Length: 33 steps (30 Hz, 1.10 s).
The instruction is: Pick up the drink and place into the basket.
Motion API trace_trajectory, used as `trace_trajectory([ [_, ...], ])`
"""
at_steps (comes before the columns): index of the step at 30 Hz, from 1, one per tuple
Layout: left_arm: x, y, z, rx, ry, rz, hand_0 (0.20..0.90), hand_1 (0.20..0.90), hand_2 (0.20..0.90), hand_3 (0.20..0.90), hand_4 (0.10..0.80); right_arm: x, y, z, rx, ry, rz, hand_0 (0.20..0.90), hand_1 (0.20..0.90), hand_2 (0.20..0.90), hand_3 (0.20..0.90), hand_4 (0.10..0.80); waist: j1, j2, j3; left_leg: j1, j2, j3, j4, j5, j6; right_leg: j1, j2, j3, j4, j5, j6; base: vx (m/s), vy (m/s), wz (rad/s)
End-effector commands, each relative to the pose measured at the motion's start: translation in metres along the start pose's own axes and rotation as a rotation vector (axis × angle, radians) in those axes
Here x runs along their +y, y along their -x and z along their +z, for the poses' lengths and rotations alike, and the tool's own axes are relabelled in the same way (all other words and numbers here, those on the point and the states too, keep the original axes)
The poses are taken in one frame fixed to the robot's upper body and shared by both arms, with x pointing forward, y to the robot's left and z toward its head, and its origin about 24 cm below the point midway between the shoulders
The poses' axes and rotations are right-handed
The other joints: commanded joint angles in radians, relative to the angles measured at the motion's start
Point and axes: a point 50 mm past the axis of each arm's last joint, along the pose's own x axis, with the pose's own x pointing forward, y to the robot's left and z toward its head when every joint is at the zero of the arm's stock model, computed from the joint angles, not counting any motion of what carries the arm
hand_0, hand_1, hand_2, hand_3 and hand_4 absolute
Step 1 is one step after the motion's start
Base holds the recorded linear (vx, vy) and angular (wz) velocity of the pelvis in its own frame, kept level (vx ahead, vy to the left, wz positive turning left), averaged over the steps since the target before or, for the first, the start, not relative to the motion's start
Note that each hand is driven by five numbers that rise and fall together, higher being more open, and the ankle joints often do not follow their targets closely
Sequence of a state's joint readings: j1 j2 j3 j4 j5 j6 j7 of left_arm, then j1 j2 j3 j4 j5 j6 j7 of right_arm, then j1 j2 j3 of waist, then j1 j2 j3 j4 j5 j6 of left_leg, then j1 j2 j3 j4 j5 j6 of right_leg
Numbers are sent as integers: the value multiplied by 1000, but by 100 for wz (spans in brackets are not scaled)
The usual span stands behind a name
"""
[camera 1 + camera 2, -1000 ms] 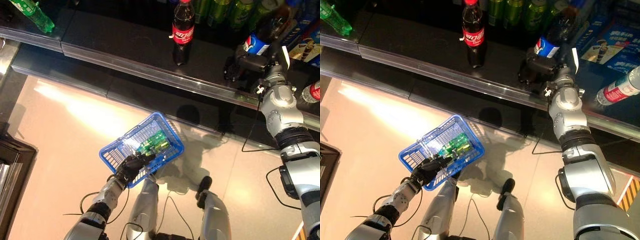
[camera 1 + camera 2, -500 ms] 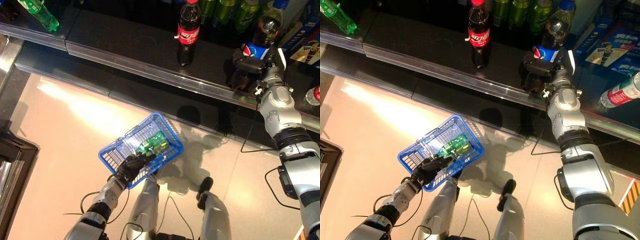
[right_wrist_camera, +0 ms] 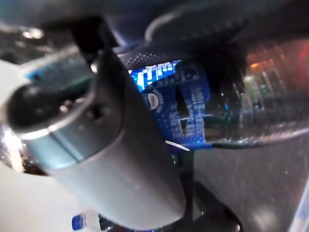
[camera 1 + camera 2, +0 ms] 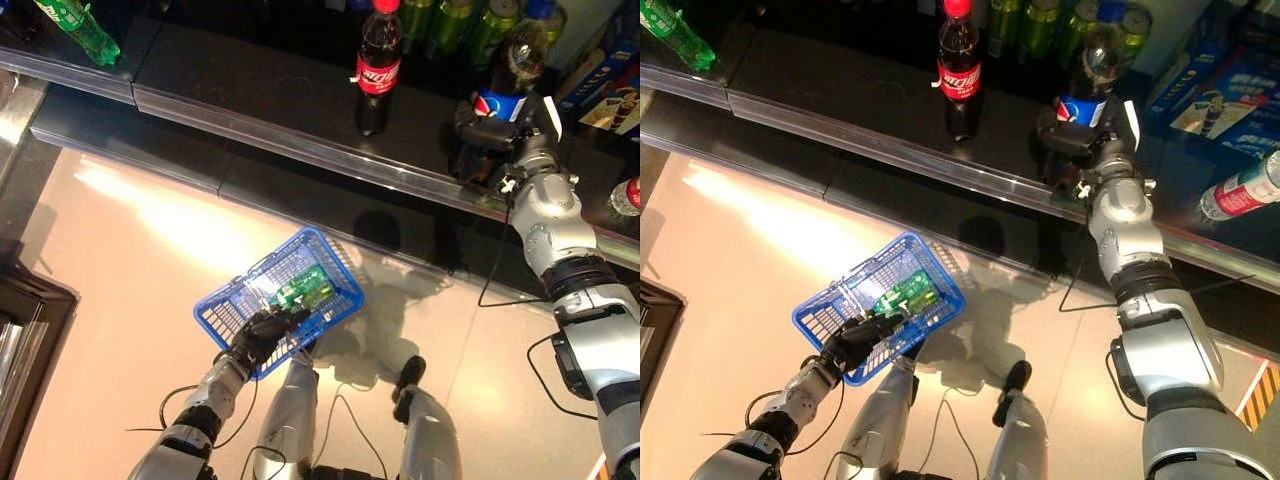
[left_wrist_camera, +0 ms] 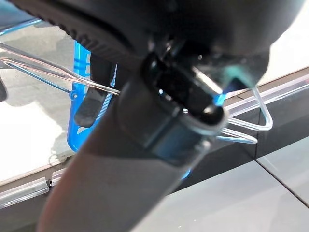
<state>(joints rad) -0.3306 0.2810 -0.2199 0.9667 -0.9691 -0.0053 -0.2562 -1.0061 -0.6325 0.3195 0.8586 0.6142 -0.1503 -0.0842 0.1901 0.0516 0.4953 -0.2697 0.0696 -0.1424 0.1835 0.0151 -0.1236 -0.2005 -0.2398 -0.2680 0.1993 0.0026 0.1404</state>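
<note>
At the upper right of the left eye view, the right hand (image 4: 497, 128) has its dark fingers curled round the lower body of a dark cola bottle with a blue label (image 4: 505, 82), which stands upright on the black shelf (image 4: 250, 95). The bottle's neck and blue cap rise above the hand, while the labelled band sits just above the fingers. In the right wrist view the blue label (image 3: 181, 113) shows pressed between the thumb (image 3: 104, 159) and the fingers, so the grip is closed on the drink. Left of it on the same shelf, well apart, stands a cola bottle with a red label (image 4: 376, 62), upright and untouched. Behind both, along the top edge, is a row of green cans (image 4: 470, 25). A green bottle (image 4: 78, 28) stands upright at the upper left corner, and a bottle with a red and white label (image 4: 1238, 188) stands upright at the right edge of the right eye view. Below, in the lower centre over the pale floor (image 4: 120, 280), the left hand (image 4: 262, 330) is clamped on the wire handle of a blue basket (image 4: 232, 300), which holds a green bottle lying flat (image 4: 303, 287).
</note>
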Motion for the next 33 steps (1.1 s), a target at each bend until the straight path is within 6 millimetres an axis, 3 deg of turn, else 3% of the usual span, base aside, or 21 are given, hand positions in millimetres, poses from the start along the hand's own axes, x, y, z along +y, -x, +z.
trace_trajectory([
  [1, 32, 26, -8, 13, -93, 5, 300, 300, 300, 200, 100, 13, 1, 88, -421, -7, 86, 300, 300, 300, 200, 100, 15, -20, -109, 65, 4, 60, -68, 10, 40, 53, -11, -4, -69, 20, 4, 62, 29, -1],
  [8, 45, 38, -16, -6, -45, 60, 300, 300, 300, 200, 100, 17, 23, 62, -402, 25, 125, 300, 300, 300, 200, 100, 6, -49, -214, 179, 10, 92, -211, 41, 35, 152, 10, 6, -186, 60, 21, 86, 23, 0],
  [16, 51, 45, -14, -47, 27, 86, 300, 300, 300, 200, 100, 28, 51, 37, -396, 48, 177, 300, 300, 300, 200, 100, 9, -65, -331, 268, 21, 110, -271, 44, 37, 264, 17, -6, -232, 51, 28, 95, -16, 5],
  [33, 1, 42, 21, -257, 121, -229, 300, 300, 300, 200, 100, 72, 94, 19, -425, -49, 321, 300, 300, 300, 200, 100, 73, -81, -389, 325, 31, 86, -271, 35, 26, 397, 21, -76, -283, 41, 28, 13, -21, 6],
])
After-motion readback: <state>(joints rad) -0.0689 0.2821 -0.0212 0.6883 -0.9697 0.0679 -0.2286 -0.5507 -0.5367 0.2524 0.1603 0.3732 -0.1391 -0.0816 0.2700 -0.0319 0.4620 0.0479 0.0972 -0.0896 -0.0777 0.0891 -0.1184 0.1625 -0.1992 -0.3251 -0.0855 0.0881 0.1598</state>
